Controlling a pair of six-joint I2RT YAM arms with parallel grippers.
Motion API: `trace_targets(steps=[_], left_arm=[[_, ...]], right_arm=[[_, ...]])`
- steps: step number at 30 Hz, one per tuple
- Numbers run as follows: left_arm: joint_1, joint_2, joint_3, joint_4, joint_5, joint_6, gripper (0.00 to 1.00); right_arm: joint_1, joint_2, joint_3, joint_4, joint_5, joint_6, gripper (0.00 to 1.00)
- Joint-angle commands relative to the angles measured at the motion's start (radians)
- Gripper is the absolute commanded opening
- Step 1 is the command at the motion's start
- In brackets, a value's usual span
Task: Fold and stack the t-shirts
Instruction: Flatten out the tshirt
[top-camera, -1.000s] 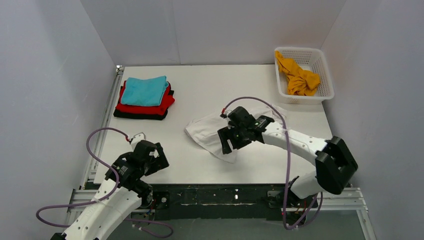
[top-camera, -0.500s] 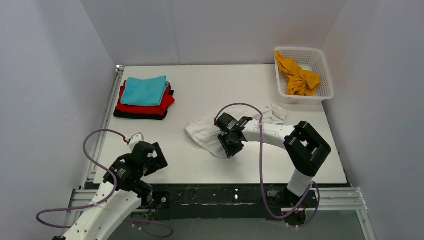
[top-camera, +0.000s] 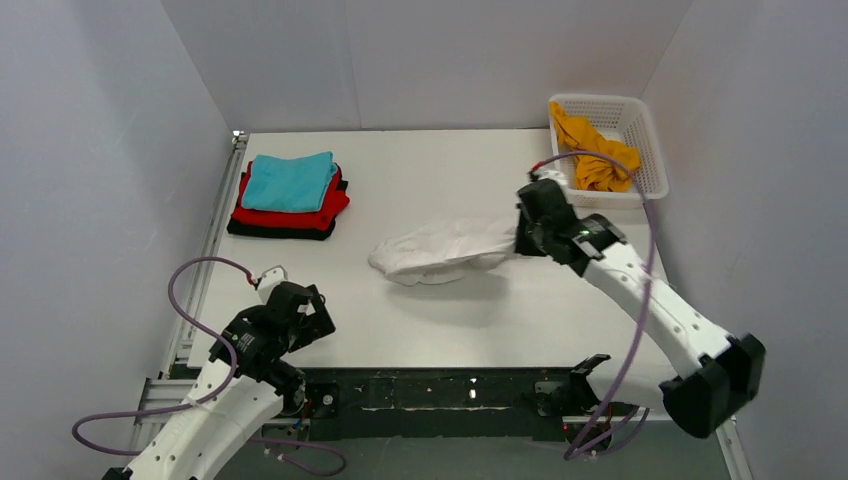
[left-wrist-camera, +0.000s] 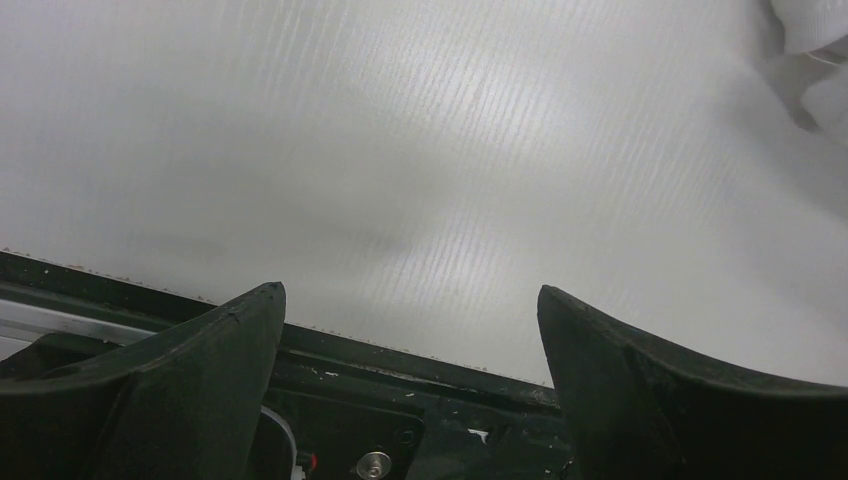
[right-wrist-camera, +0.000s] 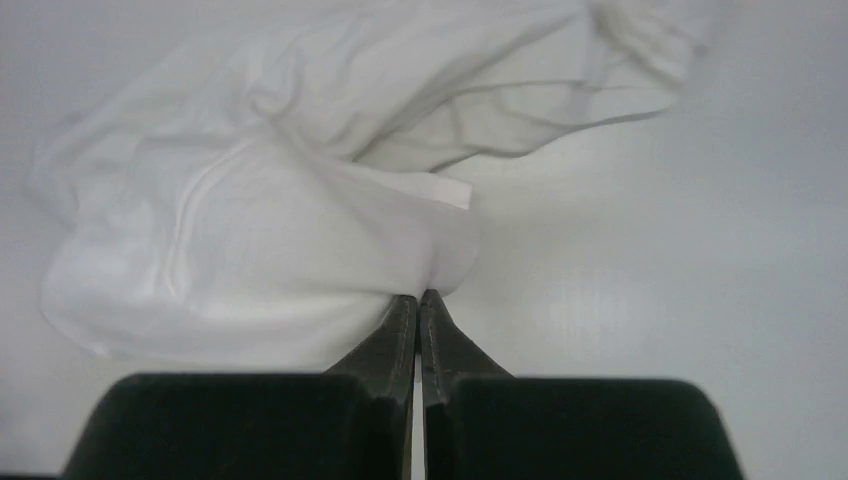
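A crumpled white t-shirt (top-camera: 440, 253) lies stretched across the table's middle. My right gripper (top-camera: 519, 238) is shut on its right end and holds that end up; in the right wrist view the closed fingertips (right-wrist-camera: 420, 298) pinch a fold of the white t-shirt (right-wrist-camera: 270, 240). Folded teal (top-camera: 290, 181), red (top-camera: 335, 205) and black (top-camera: 280, 232) t-shirts sit stacked at the far left. An orange-yellow t-shirt (top-camera: 598, 155) lies bunched in the basket. My left gripper (top-camera: 312, 312) hangs open near the front left edge, with nothing between its fingers (left-wrist-camera: 190, 390).
A white lattice basket (top-camera: 648, 150) stands at the back right corner. Grey walls close in the table on three sides. A black rail (top-camera: 450, 390) runs along the near edge, and a metal rail (top-camera: 215, 235) lines the left side.
My right gripper has closed on the white t-shirt and swung right and back, pulling the cloth out long behind it. The left arm has stayed put.
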Motion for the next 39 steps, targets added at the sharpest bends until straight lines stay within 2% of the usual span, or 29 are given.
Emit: trace_targets(steps=[1,4,8,11,14,22,25,30,33,35,37,39], left_arm=[[-0.003,0.063,0.025,-0.037,-0.034,-0.010,0.98],[-0.003,0.121,0.044,-0.001,-0.018,-0.005,0.98],[-0.003,0.222,0.060,0.095,0.010,0.013,0.98],[-0.002,0.322,0.075,0.193,0.063,0.019,0.98],[-0.001,0.451,0.088,0.301,0.179,0.010,0.98],[-0.002,0.812,0.192,0.575,0.512,0.060,0.98],[-0.002,0.913,0.205,0.679,0.555,0.034,0.98],[-0.002,1.079,0.276,0.727,0.613,0.025,0.97],[-0.003,1.162,0.303,0.771,0.661,0.014,0.84],[-0.003,1.215,0.325,0.784,0.676,0.007,0.72],[-0.004,1.266,0.355,0.802,0.721,0.001,0.49],[-0.005,1.298,0.378,0.838,0.783,-0.020,0.13]], right_arm=[[-0.218,-0.265,-0.005,-0.154,0.135,0.037,0.01],[-0.317,-0.389,-0.021,-0.225,0.249,0.049,0.01],[-0.433,-0.466,-0.033,-0.278,0.332,0.039,0.01],[-0.480,-0.483,-0.062,-0.236,0.246,-0.004,0.01],[-0.482,-0.479,-0.109,-0.176,0.124,-0.043,0.01],[-0.483,-0.452,-0.193,-0.129,0.024,-0.060,0.01],[-0.483,-0.454,-0.219,-0.115,-0.005,-0.062,0.01],[-0.484,-0.465,-0.248,-0.109,-0.005,-0.064,0.01],[-0.484,-0.466,-0.258,-0.105,-0.007,-0.068,0.01],[-0.485,-0.467,-0.263,-0.097,-0.014,-0.063,0.01],[-0.487,-0.464,-0.269,-0.081,-0.032,-0.062,0.01],[-0.488,-0.460,-0.263,-0.076,-0.046,-0.062,0.01]])
